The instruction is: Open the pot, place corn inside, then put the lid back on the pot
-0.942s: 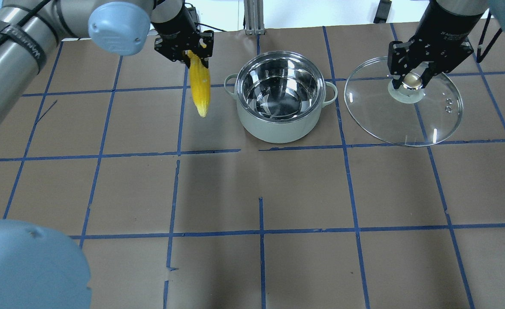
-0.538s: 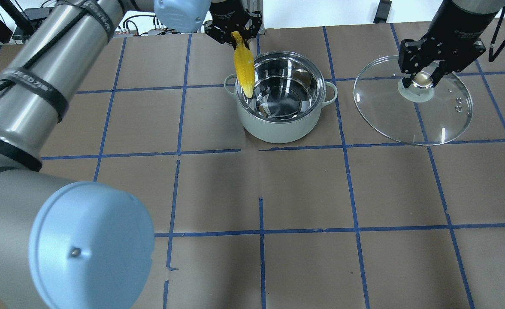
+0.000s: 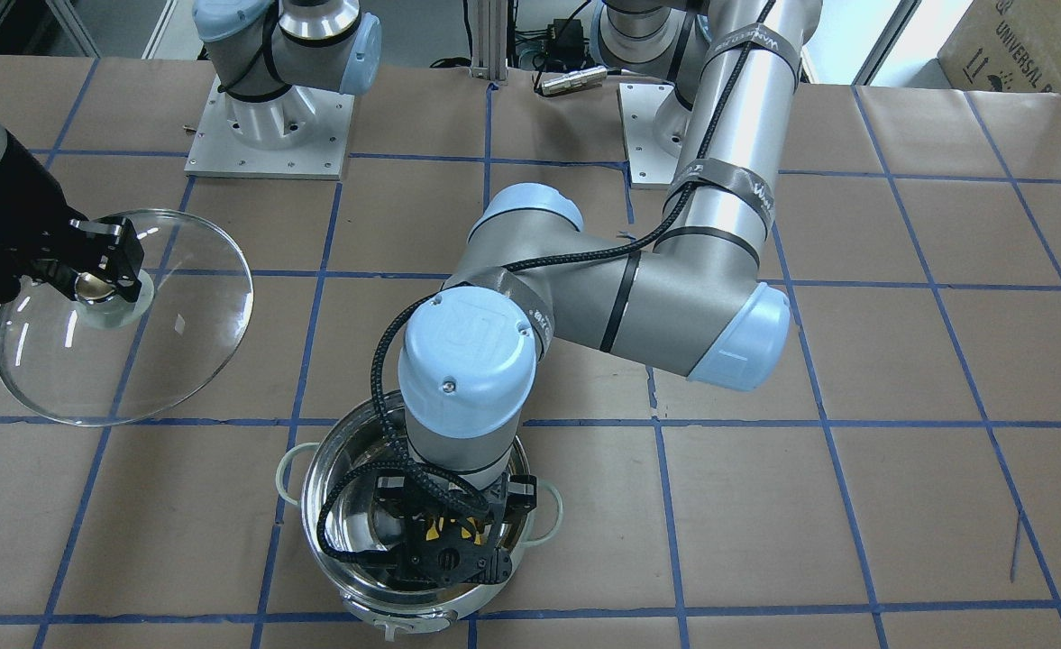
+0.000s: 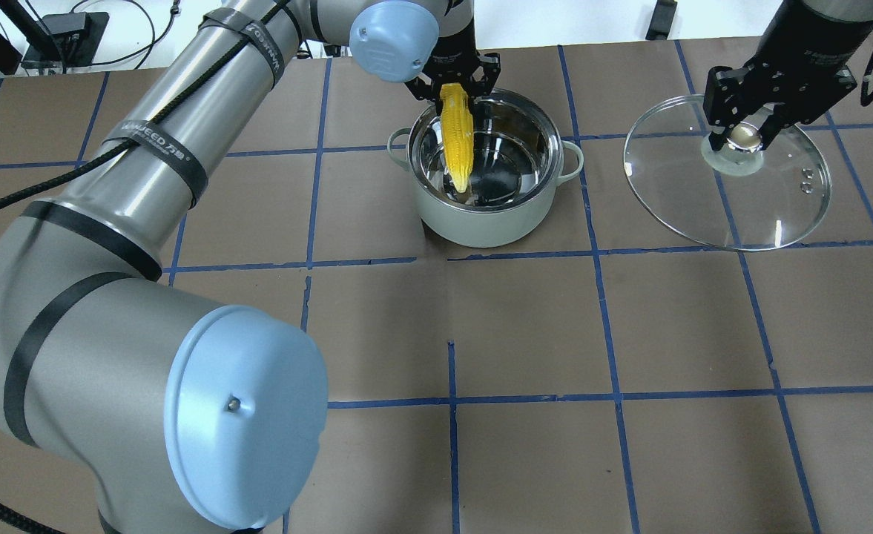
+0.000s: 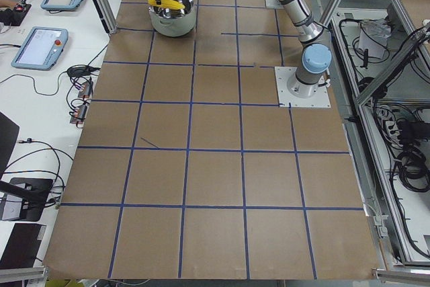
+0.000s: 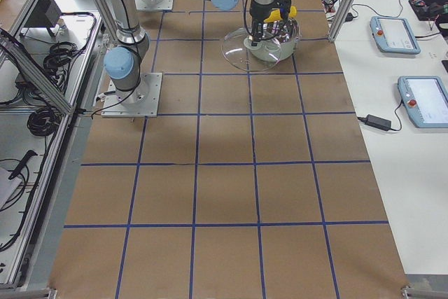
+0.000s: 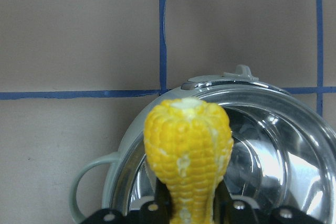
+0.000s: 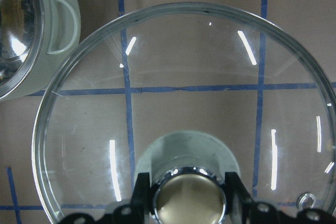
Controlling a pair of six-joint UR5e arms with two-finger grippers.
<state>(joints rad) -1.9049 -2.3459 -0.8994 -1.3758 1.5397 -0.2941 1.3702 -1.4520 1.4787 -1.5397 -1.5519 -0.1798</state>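
The open steel pot (image 4: 484, 226) with pale green handles stands at the table's far middle. My left gripper (image 4: 454, 90) is shut on the thick end of the yellow corn (image 4: 457, 141) and holds it over the pot, pointed tip down inside the rim. The left wrist view shows the corn (image 7: 188, 145) above the pot (image 7: 273, 129). The front view shows the left gripper (image 3: 444, 541) over the pot (image 3: 312, 469). My right gripper (image 4: 740, 137) is shut on the knob of the glass lid (image 4: 748, 204), right of the pot. The right wrist view shows the lid (image 8: 199, 77).
Brown paper with a blue tape grid covers the table (image 4: 525, 334). The left arm's elbow (image 4: 243, 415) fills the near left of the overhead view. Both arm bases (image 3: 269, 126) stand at the robot's edge. Tablets (image 6: 395, 33) lie on a side bench.
My left gripper has carried the corn rightwards, from left of the pot to over its opening, with the tip now inside the rim. My right gripper has shifted the lid a little further right.
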